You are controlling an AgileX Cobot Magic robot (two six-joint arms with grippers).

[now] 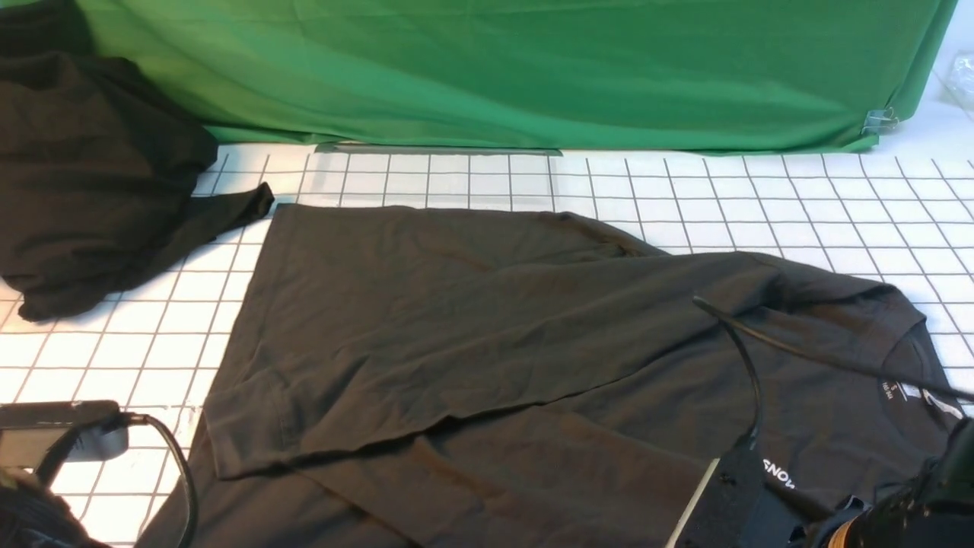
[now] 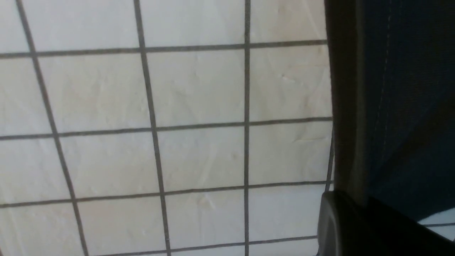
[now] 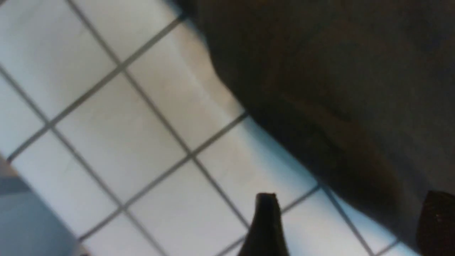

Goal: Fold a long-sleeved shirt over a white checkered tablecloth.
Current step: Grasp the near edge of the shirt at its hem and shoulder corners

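The long-sleeved shirt (image 1: 494,342) lies across the white checkered tablecloth (image 1: 761,198), collar toward the robot's right, one layer folded over its body. The left gripper (image 2: 341,217) is pressed together, pinching the shirt's stitched hem beside bare squares of cloth. The right gripper (image 3: 352,220) stands spread and holds nothing, with one finger over the tablecloth and the other over the shirt's edge. A second black garment (image 1: 84,175) lies bunched at the far left, near the green backdrop (image 1: 533,68).
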